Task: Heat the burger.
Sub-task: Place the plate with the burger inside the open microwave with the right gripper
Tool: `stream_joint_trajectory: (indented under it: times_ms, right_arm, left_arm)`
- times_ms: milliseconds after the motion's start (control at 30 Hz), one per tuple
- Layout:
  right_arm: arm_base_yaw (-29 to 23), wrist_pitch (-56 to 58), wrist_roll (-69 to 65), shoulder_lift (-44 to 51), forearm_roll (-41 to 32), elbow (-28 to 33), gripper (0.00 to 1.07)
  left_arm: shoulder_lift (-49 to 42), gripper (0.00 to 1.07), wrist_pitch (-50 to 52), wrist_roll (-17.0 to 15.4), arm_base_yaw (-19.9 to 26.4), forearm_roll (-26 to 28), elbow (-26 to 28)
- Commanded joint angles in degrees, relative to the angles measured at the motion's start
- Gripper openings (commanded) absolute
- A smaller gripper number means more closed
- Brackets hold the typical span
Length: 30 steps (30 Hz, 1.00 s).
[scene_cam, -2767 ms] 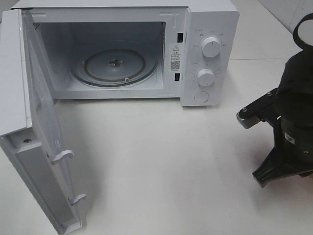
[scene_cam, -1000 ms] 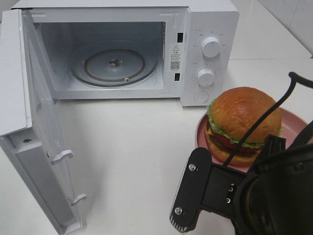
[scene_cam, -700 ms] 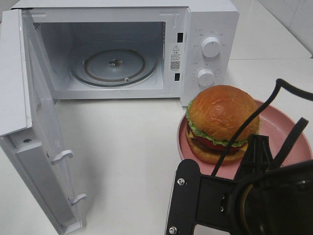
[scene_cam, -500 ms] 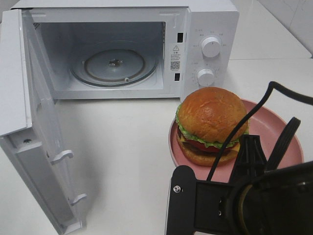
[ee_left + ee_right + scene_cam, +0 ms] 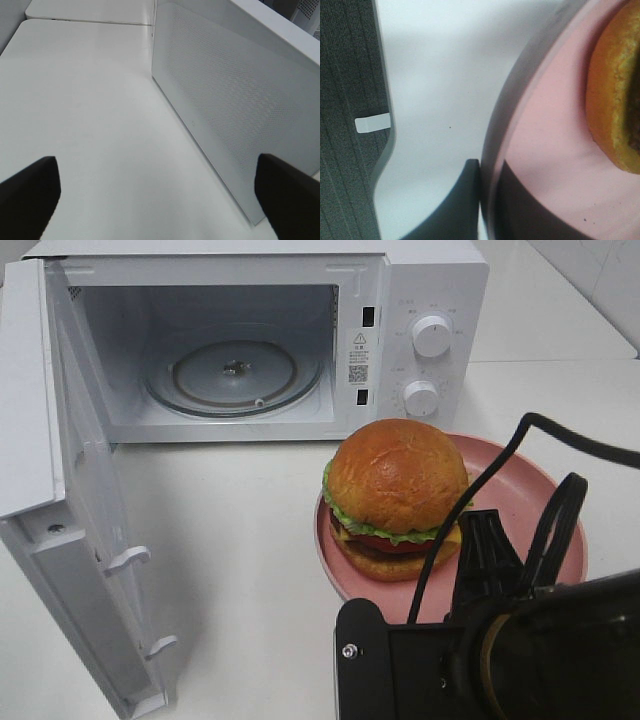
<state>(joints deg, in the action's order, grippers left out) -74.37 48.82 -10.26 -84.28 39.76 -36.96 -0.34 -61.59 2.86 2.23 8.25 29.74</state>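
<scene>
Burger (image 5: 395,495) stood upright on the pink plate (image 5: 520,500), toward the side of the plate that faced the microwave (image 5: 430,280), in front of its control knobs and just to the right of the open cavity. I judged it tall, soft and top-heavy. The layers looked loose and the bun glossy, so a squeeze would crush it or make it slip. For this reason the stiff plate was the better place to take hold. My right gripper (image 5: 489,180) was clenched on the plate rim, one finger above and one below, on the side away from the burger. Held at one edge only, I thought the plate could tilt and let the burger slide. I could not tell whether the plate rested on the table (image 5: 250,540). The glass turntable (image 5: 235,370) inside was bare and the door (image 5: 80,510) stood wide. My left gripper (image 5: 157,200) hung released, with nothing between its fingers.
</scene>
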Motion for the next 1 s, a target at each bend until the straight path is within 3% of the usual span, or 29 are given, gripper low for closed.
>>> stream_joint_trajectory:
  times_ms: [33,500,1000]
  right_arm:
    - [0.0,0.2,3.6,0.6,3.4,0.0,0.00]
    - [0.8,-6.4,9.0,0.6,4.0,0.0,0.00]
    - [10.5,-16.7,22.5,0.6,3.3,-0.1,0.00]
  left_arm:
    - [-0.8,0.98,0.3,-0.1,-0.2,0.3,-0.1]
    - [-0.8,0.98,0.3,-0.1,-0.2,0.3,-0.1]
    - [-0.8,0.98,0.3,-0.1,-0.2,0.3,-0.1]
